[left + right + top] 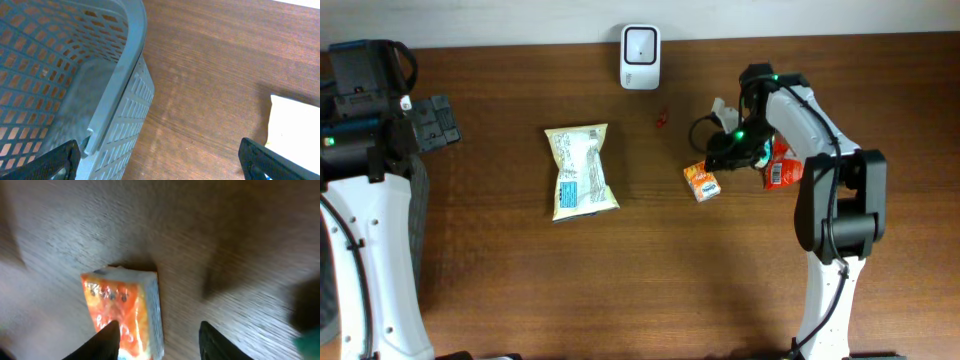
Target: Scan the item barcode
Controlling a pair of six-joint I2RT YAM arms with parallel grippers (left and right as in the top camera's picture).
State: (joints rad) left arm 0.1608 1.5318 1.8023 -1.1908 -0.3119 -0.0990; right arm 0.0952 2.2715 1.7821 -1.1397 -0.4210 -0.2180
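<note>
Right gripper [159,330]: jaws part-way apart, gripping nothing, low over the orange carton [122,312]. Carton lies flat on the table [650,260], a little toward the right arm from the scanner [640,57]. Left gripper [157,152]: spread wide, empty, over the basket [125,75] rim. 1 snack bag [580,172] mid-table.
</note>
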